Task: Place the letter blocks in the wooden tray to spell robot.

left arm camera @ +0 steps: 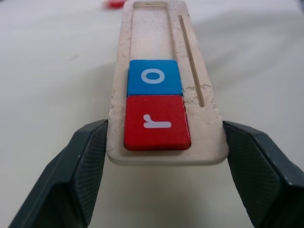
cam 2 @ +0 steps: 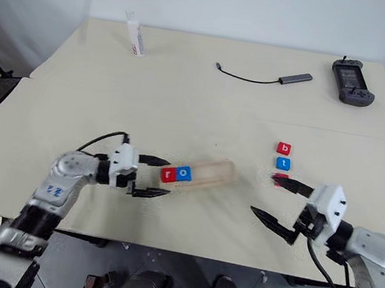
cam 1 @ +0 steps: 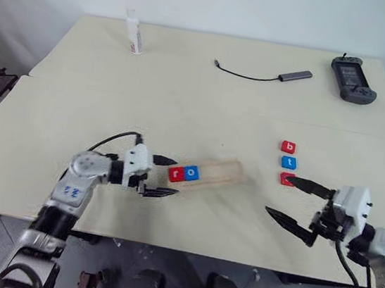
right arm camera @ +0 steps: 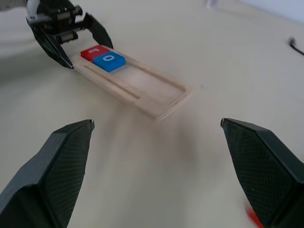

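Near the table's front edge: left gripper (left arm camera: 166,156) straddles the wooden tray (cam 1: 219,169) end, grip unclear.
Right gripper (cam 1: 291,200) gapes, hiding the third loose block's (cam 1: 286,178) letter.

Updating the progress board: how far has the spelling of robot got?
Two of five done: the red r and blue o sit in the wooden tray. In hand: the left gripper straddles the tray's r end, jaws apart; the right gripper is open and empty. Left: the red b, blue t and a red block lie on the table.
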`<state>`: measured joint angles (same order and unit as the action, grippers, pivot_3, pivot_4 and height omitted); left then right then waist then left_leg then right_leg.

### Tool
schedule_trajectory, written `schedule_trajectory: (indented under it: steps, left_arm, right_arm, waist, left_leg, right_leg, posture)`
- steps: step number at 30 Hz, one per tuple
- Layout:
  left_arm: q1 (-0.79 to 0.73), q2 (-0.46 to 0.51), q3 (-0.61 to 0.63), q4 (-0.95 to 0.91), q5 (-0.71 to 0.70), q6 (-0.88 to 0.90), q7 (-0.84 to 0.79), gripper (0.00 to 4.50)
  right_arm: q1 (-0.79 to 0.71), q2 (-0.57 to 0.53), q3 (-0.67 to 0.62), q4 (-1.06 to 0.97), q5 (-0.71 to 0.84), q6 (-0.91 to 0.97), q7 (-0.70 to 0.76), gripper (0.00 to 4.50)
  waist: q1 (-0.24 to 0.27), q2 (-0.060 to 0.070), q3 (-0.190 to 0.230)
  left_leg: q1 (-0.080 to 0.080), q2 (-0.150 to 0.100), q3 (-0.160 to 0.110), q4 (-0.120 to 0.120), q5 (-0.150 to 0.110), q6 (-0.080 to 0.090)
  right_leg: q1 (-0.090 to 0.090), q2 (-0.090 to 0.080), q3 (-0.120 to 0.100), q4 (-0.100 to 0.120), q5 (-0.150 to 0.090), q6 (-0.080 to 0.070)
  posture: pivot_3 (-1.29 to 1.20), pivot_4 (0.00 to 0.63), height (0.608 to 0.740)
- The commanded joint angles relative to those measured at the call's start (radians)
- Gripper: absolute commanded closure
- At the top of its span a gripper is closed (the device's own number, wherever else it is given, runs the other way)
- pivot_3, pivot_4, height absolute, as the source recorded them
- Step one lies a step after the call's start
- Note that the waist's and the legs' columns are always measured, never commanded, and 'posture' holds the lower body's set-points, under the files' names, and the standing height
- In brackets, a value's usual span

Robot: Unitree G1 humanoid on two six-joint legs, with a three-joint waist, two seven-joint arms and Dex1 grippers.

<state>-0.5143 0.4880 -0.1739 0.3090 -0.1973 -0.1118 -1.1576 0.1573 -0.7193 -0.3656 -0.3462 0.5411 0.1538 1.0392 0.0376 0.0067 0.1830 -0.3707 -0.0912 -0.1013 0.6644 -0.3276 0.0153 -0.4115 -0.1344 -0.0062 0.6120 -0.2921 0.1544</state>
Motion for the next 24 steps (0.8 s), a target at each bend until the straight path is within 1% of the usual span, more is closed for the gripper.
schedule_trajectory:
  steps: [1, 5, 8, 11, 12, 13, 14, 15, 19, 20, 22, 24]
  left_arm:
    - [-0.097, -0.061, -0.068, 0.147, 0.061, -0.1, -0.051, 1.09]
    - [-0.201, -0.128, -0.102, 0.312, 0.105, -0.179, -0.077, 1.09]
    - [-0.263, -0.176, -0.094, 0.408, 0.108, -0.153, -0.074, 1.09]
    - [-0.279, -0.192, -0.084, 0.443, 0.103, -0.14, -0.086, 1.09]
    - [-0.277, -0.193, -0.08, 0.439, 0.102, -0.138, -0.087, 0.74]
    - [-0.27, -0.19, -0.077, 0.425, 0.098, -0.128, -0.093, 0.37]
    - [-0.262, -0.185, -0.075, 0.407, 0.095, -0.114, -0.1, 0.14]
    - [-0.253, -0.179, -0.074, 0.39, 0.094, -0.102, -0.107, 0.04]
    - [-0.213, -0.157, -0.038, 0.32, 0.065, -0.074, -0.109, 0.04]
    - [-0.2, -0.135, -0.016, 0.316, 0.055, -0.097, -0.113, 0.04]
    - [-0.175, -0.101, 0.023, 0.298, 0.02, -0.119, -0.145, 0.04]
    - [-0.133, -0.061, 0.082, 0.264, -0.059, -0.128, -0.209, 0.04]
  right_arm:
    - [0.123, 0.001, -0.118, -0.056, 0.019, -0.026, 0.007, 0.0]
    - [0.244, 0.02, -0.205, -0.094, 0.025, -0.032, -0.008, 0.0]
    - [0.322, 0.056, -0.264, -0.13, 0.033, -0.034, -0.033, 0.0]
    - [0.374, 0.086, -0.287, -0.157, 0.04, -0.037, -0.048, 0.0]
    - [0.388, 0.094, -0.291, -0.162, 0.04, -0.04, -0.052, 0.0]
    - [0.4, 0.103, -0.294, -0.167, 0.039, -0.043, -0.057, 0.0]
    - [0.408, 0.11, -0.296, -0.169, 0.039, -0.045, -0.06, 0.0]
    - [0.414, 0.116, -0.297, -0.17, 0.038, -0.047, -0.063, 0.0]
    - [0.43, 0.144, -0.314, -0.148, 0.031, -0.068, -0.079, 0.0]
    - [0.432, 0.157, -0.33, -0.123, 0.032, -0.08, -0.087, 0.0]
    - [0.434, 0.177, -0.357, -0.081, 0.039, -0.095, -0.101, 0.0]
    - [0.438, 0.193, -0.383, -0.038, 0.042, -0.111, -0.107, 0.0]
  waist:
    - [-0.001, -0.001, 0.0]
    - [-0.013, -0.003, 0.001]
    - [-0.015, -0.004, 0.001]
    - [-0.015, -0.004, 0.001]
    - [-0.015, -0.004, 0.001]
    - [-0.014, -0.004, 0.001]
    - [-0.013, -0.004, 0.001]
    - [-0.013, -0.004, 0.001]
    - [-0.014, -0.004, 0.001]
    - [-0.014, -0.004, 0.001]
    - [-0.015, -0.004, 0.001]
    - [-0.015, -0.004, 0.001]
  left_leg:
    - [0.0, 0.0, 0.0, 0.0, 0.0, 0.0]
    - [0.0, -0.001, 0.002, 0.0, 0.0, 0.001]
    - [0.001, -0.001, 0.003, 0.0, 0.0, 0.001]
    - [0.001, 0.0, 0.003, 0.0, 0.0, 0.001]
    - [0.001, 0.0, 0.003, 0.0, 0.0, 0.001]
    - [0.001, 0.0, 0.003, 0.0, 0.0, 0.001]
    - [0.001, 0.001, 0.003, 0.0, 0.0, 0.001]
    - [0.001, 0.001, 0.002, 0.001, 0.0, 0.001]
    - [0.001, 0.001, 0.002, 0.001, 0.0, 0.001]
    - [0.001, 0.001, 0.002, 0.0, 0.0, 0.001]
    - [0.001, 0.002, 0.002, 0.0, 0.0, 0.001]
    - [0.001, 0.002, 0.002, 0.0, 0.0, 0.001]
  right_leg:
    - [0.0, 0.0, 0.0, 0.0, 0.0, 0.0]
    - [0.0, 0.001, 0.001, 0.0, 0.0, 0.001]
    - [0.0, 0.002, 0.001, 0.0, 0.001, 0.001]
    - [0.0, 0.002, 0.002, 0.001, 0.001, 0.001]
    - [0.0, 0.002, 0.002, 0.001, 0.001, 0.001]
    - [0.0, 0.002, 0.002, 0.001, 0.001, 0.001]
    - [0.0, 0.002, 0.002, 0.001, 0.001, 0.001]
    - [0.0, 0.002, 0.002, 0.001, 0.001, 0.001]
    - [0.0, 0.002, 0.003, 0.001, 0.001, 0.001]
    - [0.0, 0.002, 0.003, 0.001, 0.001, 0.001]
    - [0.0, 0.002, 0.003, 0.001, 0.001, 0.001]
    - [-0.001, 0.002, 0.003, 0.001, 0.001, 0.001]
  posture:
    - [0.0, 0.15, 0.74]
    - [0.0, 0.15, 0.74]
    - [0.0, 0.15, 0.74]
    - [0.0, 0.15, 0.74]
    - [0.0, 0.15, 0.74]
    - [0.0, 0.15, 0.74]
    - [0.0, 0.15, 0.74]
    - [0.0, 0.15, 0.74]
    - [0.0, 0.15, 0.74]
    - [0.0, 0.15, 0.74]
    - [0.0, 0.15, 0.74]
    - [0.0, 0.15, 0.74]
